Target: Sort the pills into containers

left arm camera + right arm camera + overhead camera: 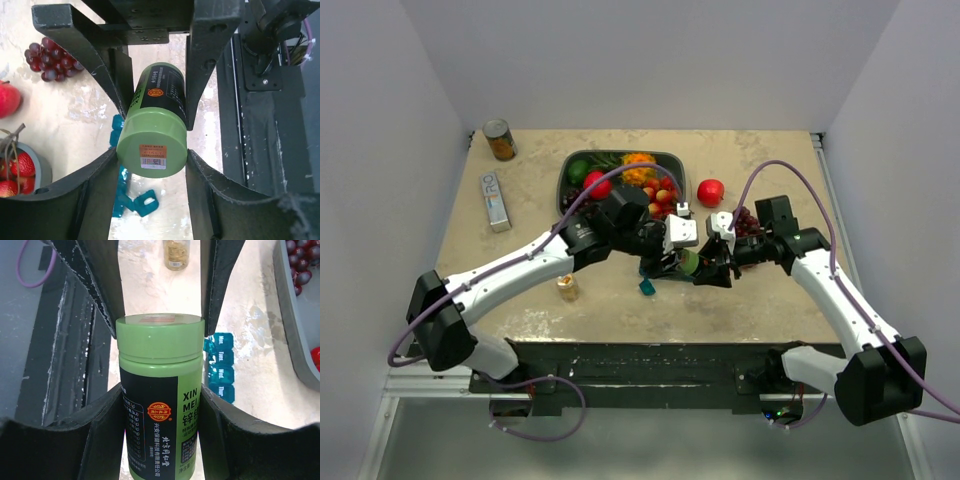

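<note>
the green bottle (160, 360) is pinched at both ends: its cap by the jaws of the left gripper (152, 150), its body by those of the right gripper (160, 410). the containers (220, 367) (a teal strip) are seen on the worktop (250, 340) close by.

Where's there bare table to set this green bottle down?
Bare: the back strip between the tin can and the grey tray, and the back right corner beyond the apple. Crowded: the middle, around the green bottle, teal containers and grapes.

We reach both arms inward; our left end effector (152, 157) and right end effector (160, 405) meet tip to tip, each clamped on one green bottle (690, 262).
</note>
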`<state>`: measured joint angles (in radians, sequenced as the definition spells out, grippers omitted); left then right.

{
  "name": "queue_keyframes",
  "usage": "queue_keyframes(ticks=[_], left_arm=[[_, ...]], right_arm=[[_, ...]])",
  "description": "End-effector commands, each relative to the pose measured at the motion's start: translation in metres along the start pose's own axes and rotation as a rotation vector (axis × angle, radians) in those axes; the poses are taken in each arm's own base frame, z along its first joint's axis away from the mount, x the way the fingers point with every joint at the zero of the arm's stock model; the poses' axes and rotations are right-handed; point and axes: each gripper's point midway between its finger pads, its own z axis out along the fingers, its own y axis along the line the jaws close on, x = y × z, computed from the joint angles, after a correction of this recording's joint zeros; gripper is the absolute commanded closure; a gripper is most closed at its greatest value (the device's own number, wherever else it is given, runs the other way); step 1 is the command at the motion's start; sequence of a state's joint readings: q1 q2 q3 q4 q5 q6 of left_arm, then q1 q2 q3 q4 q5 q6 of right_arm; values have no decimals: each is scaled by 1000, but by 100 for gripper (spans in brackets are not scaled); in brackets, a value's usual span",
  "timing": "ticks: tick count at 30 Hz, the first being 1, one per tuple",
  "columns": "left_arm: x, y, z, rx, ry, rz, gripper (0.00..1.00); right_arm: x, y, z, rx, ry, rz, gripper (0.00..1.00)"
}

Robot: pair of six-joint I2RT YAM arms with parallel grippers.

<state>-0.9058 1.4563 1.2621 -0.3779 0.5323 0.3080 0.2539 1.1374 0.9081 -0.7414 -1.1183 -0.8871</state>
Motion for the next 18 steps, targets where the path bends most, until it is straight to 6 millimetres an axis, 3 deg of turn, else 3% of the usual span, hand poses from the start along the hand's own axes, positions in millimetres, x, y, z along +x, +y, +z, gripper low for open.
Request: queue_keyframes(ticks=[1, 2, 3, 4, 5, 7, 10, 11, 12, 18], left_arm=[[-8, 17, -5, -22, -46, 126, 44], [-12, 15, -18, -65, -94, 71, 37], [-19, 18, -26, -108, -144, 55, 21], [-43, 25, -38, -164, -261, 77, 10], [-45, 20, -57, -197, -328, 19, 1], [-64, 15, -79, -226, -452, -10, 1], [-76, -12, -104, -168, -560, -97, 1], [-79, -19, -110, -148, -588, -222, 0], [-80, -11, -113, -188, -606, -311, 0], [-53, 17, -87, -261, -600, -986, 0]], right_arm=[[-30, -3, -3, -7, -88, -129, 100], [-29, -3, -3, -5, -85, -129, 100], [-29, -3, -3, -4, -86, -127, 100], [-29, -3, -3, -6, -87, -126, 100], [-28, -3, -3, -8, -86, -122, 100], [-29, -3, -3, -10, -87, -124, 100], [-28, -4, -3, -10, -85, -124, 100], [-28, -4, -3, -9, -85, -122, 100], [-28, -4, -3, -8, -84, -125, 100], [-27, -5, -3, -3, -82, -115, 100]])
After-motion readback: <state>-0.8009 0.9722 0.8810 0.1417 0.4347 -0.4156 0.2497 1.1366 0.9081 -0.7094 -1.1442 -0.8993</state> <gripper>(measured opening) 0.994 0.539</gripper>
